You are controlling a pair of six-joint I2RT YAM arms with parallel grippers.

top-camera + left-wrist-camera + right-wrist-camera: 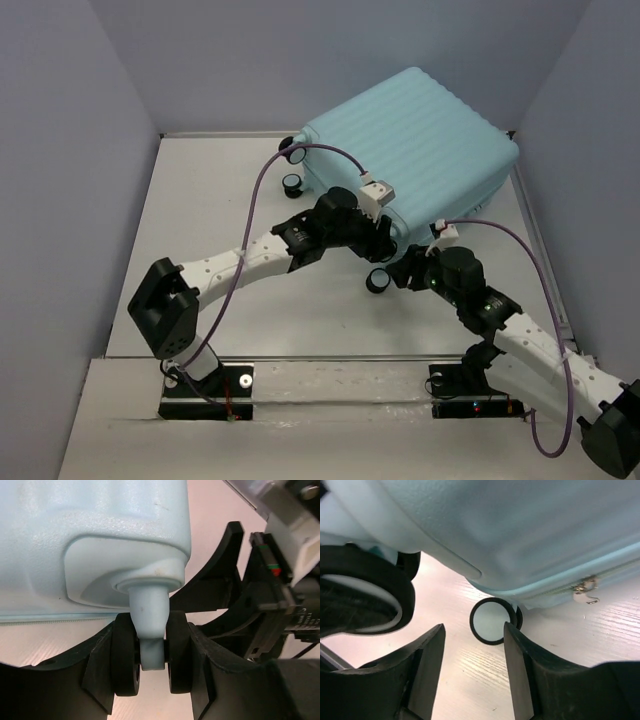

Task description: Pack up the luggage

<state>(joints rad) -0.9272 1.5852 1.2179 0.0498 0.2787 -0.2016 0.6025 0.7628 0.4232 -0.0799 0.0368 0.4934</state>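
The luggage [415, 140], a closed pale aqua ribbed suitcase, lies at the back right of the table. My left gripper [385, 240] is at its near-left corner. In the left wrist view my left gripper [152, 655] is shut on a black double spinner wheel [125, 652] under the aqua stem [149, 615]. My right gripper [405, 272] is beside the near wheel [378, 280]. In the right wrist view it [474, 645] is open and empty. A black-rimmed wheel [491, 621] stands on the table just beyond its fingertips [436, 640], under the suitcase shell [520, 525].
Two more wheels [293, 168] stick out at the suitcase's far-left corner. A large wheel [365, 600] is close at the left of the right wrist view. The zipper pull [582, 591] hangs on the seam. The right arm [275, 600] is close beside the left gripper. Walls enclose the table.
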